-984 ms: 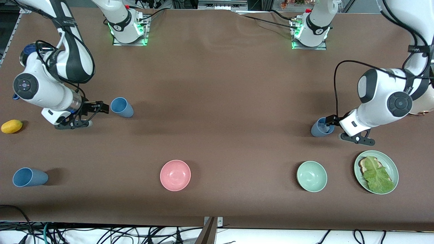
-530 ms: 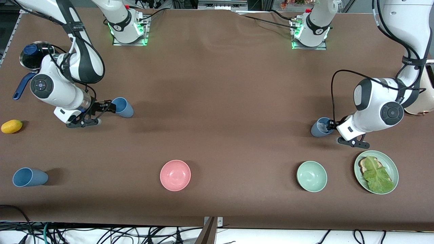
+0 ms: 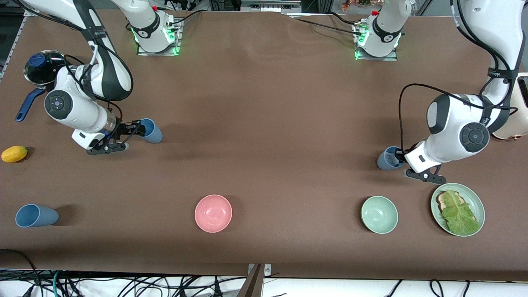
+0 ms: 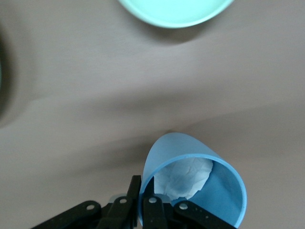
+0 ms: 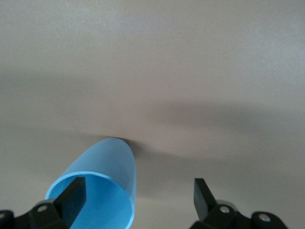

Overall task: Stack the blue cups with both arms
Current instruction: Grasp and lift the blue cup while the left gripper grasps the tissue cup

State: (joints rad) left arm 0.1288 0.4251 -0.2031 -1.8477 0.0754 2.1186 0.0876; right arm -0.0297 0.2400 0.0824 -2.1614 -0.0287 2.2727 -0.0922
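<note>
Working over a big brown table covered in a matte cloth with a few soft creases, cables hanging off the edge nearest the front camera and both my bases glowing green along the top of that view.

My right gripper is sitting low at a blue cup toward the right arm's end of the table. The fingers are spread wide, one poking inside the rim, the other out in open air, so nothing is clamped. My left gripper is at another blue cup toward the left arm's end. In the left wrist view the fingers are pinched together on that cup's wall, one inside and one outside. There's something white and crumpled in the cup.

A third blue cup is standing alone close to the front edge at the right arm's end. Also on the cloth: pink bowl, pale green bowl, a green plate with lettuce on bread, and a yellow fruit.
</note>
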